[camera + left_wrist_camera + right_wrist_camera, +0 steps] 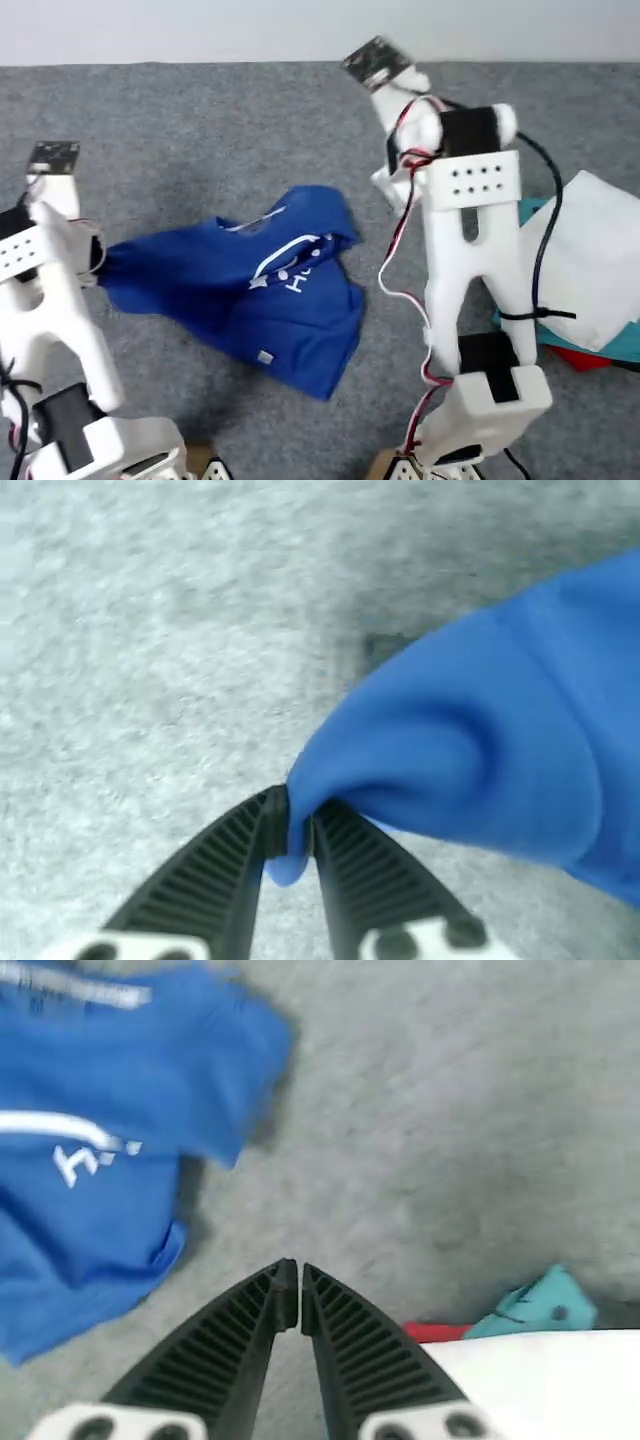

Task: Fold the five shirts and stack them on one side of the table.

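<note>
Bright, even light; soft dark shadow beneath blue shirt (470, 740) on grey table (150, 630).

A grey, felt-like mat (190, 120) covers the table, with a pale wall (200, 30) along the mat's far edge and two small tan pieces (385, 464) at its near edge.

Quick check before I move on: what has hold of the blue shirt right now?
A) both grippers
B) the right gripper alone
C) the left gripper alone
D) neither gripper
C: the left gripper is shut on a pinched edge of the blue shirt, while the right gripper is shut with nothing in it.
</note>
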`<state>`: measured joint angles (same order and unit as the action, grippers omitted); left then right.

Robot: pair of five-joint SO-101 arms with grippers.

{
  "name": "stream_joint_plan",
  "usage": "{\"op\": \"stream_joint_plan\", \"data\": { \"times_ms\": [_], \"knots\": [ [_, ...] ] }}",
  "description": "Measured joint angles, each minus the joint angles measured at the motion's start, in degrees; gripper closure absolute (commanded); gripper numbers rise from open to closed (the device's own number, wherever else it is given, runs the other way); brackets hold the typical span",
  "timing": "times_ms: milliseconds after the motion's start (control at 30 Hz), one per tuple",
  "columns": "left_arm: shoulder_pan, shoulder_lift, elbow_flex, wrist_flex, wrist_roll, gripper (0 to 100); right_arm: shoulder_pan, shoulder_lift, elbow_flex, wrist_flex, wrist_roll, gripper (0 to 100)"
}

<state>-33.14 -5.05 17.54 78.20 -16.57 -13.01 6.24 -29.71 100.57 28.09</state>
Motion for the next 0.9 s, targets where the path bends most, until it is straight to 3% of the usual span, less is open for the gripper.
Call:
{"op": "stream_joint_plan", "data": {
  "times_ms": [267,533,667,900],
  "knots": [
    [-3.0,0.0,3.0,-3.9,0.4,100,-12.9,-11.5,23.9,0.0,0.0,98.1],
    [-2.9,0.0,6.8,-7.2,0.4,100,-32.0,-16.8,45.7,-1.2,-9.8,77.9],
    [-2.9,0.0,7.3,-7.5,0.4,100,-37.7,-16.9,52.5,-8.0,-15.4,74.0],
    [-2.9,0.0,7.4,-7.5,0.4,100,-41.8,-16.9,61.6,-22.3,-16.6,73.8]
  ]
}}
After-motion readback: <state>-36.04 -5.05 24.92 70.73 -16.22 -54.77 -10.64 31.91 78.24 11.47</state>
